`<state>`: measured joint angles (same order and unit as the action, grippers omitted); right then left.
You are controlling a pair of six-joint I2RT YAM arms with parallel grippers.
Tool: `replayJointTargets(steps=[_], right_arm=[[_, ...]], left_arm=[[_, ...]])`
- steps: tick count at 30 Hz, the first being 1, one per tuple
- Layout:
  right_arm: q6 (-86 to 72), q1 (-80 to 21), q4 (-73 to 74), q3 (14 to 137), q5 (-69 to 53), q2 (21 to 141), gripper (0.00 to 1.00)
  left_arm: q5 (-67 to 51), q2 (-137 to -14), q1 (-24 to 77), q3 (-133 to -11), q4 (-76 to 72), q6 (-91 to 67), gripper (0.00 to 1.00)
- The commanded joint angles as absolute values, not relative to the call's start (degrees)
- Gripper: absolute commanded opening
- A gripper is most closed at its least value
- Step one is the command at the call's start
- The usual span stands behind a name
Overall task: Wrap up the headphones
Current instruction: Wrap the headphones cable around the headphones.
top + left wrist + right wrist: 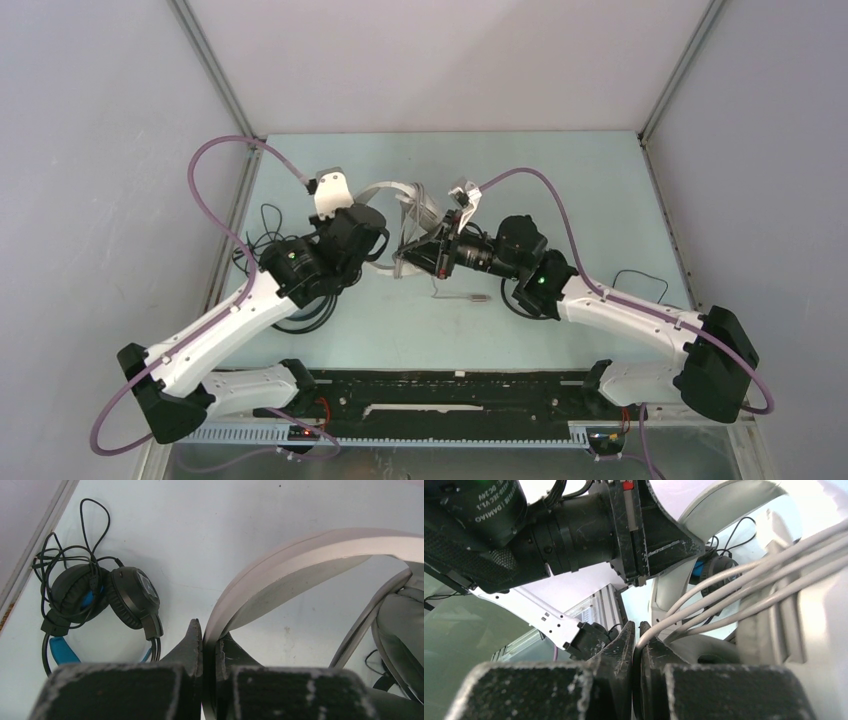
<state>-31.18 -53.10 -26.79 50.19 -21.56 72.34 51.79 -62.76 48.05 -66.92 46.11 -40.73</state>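
Observation:
My left gripper (207, 630) is shut on the pale headband (300, 555) of the white-grey headphones (400, 200), which are held up over the table's middle. A grey ear cup (400, 625) shows at the right of the left wrist view. The right gripper (637, 630) is shut on the grey cable (734, 580), and several turns of that cable lie across the headphones beside it. The cable's plug end (470, 297) lies on the table below the two grippers. The black headphones with blue lining (125, 597) lie on the table at the left, with their cord tangled.
The table (450, 330) is pale green with white walls around it. A thin black cord loop (640, 280) lies by the right arm. A black rail (450, 400) runs along the near edge between the arm bases. The left arm (524, 535) crosses close in front of the right wrist camera.

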Motion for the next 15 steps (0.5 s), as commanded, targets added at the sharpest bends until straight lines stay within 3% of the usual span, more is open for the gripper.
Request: replayJointTargets(steps=[1, 9, 15], right_arm=[[-31.0, -56.7, -29.0, 52.9, -29.6, 71.9, 0.09], [-30.4, -57.0, -27.8, 52.8, -27.5, 71.2, 0.05], [-21.3, -58.3, -20.3, 52.8, -23.6, 70.6, 0.09]], left_arm=[[60.4, -62.9, 46.2, -73.2, 38.8, -50.7, 0.0], [58.9, -62.9, 46.1, -74.0, 37.8, -52.2, 0.0], [58.4, -62.6, 46.2, -75.4, 38.6, -53.1, 0.0]])
